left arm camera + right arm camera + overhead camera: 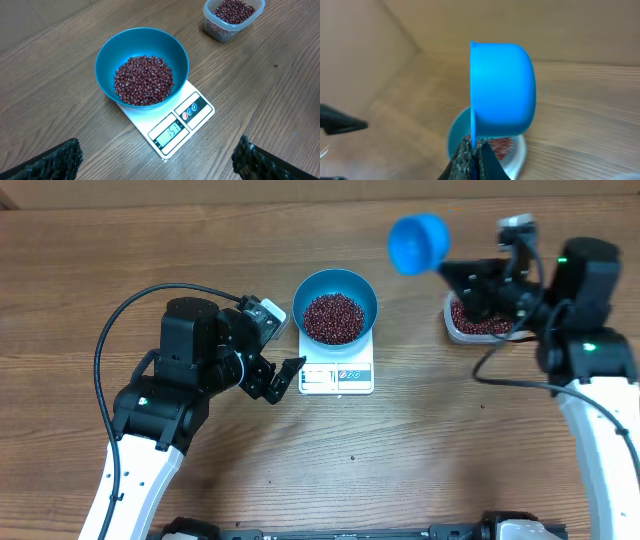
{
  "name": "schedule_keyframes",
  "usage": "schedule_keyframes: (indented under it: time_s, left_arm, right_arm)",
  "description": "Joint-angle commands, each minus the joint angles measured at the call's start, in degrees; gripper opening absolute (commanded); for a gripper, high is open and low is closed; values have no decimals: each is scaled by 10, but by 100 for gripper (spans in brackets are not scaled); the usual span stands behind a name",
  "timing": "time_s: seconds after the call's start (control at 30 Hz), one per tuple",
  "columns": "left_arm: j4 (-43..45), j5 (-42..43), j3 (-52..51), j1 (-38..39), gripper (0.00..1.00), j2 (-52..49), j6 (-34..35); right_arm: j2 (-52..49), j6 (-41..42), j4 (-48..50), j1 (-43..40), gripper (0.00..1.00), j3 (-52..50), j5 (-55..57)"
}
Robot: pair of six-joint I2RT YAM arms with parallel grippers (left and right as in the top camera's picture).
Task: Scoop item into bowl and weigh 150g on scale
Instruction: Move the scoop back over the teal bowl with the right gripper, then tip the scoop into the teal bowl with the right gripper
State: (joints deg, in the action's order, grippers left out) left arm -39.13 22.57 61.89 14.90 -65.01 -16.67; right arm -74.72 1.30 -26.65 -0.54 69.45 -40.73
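Wood-grain desk (pixel 420 450) carries everything here. At the left, the left pincer (pixel 283 380) hangs just beside the left edge of the scale (pixel 337 377), its jaws spread wide and holding nothing. The blue bowl (pixel 145 45) sits squarely on the scale, and a heap of dark red-brown beans (pixel 334 317) covers its bottom. The display (pixel 169 134) along the front edge shows a figure that looks to be at or just past the target, though the digits are small. Further right, a small blue scoop (pixel 418 243) hangs in the air between the bowl and the clear tub (pixel 222 34), tipped on its side, with no beans visible in it. The right pincer (pixel 472 157) is clamped tight on its handle. The tub stands well apart from the scale and holds plenty of beans. By this reading the weighing seems as good as done. What is left is probably only to set the scoop down, or to take out a bean or two if the figure is over. Nothing blocks the bowl, and the left pincer near the scale should avoid nudging it.
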Motion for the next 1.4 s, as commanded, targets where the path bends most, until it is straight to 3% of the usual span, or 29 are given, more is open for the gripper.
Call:
schedule_keyframes:
  time_s: [0.0, 0.3, 0.67, 1.37]
  left_arm:
    - [1, 12, 14, -2, 100, -2, 4]
    - [1, 12, 14, -2, 99, -2, 4]
    - [1, 12, 14, -2, 100, -2, 4]
    - [1, 12, 14, -2, 100, -2, 4]
  right_arm:
    - [2, 17, 4, 68, 4, 14, 65]
    - [-93, -1, 30, 219, 4, 14, 254]
    - [-165, -18, 56, 292, 4, 14, 418]
    - [-190, -13, -15, 328, 4, 14, 428]
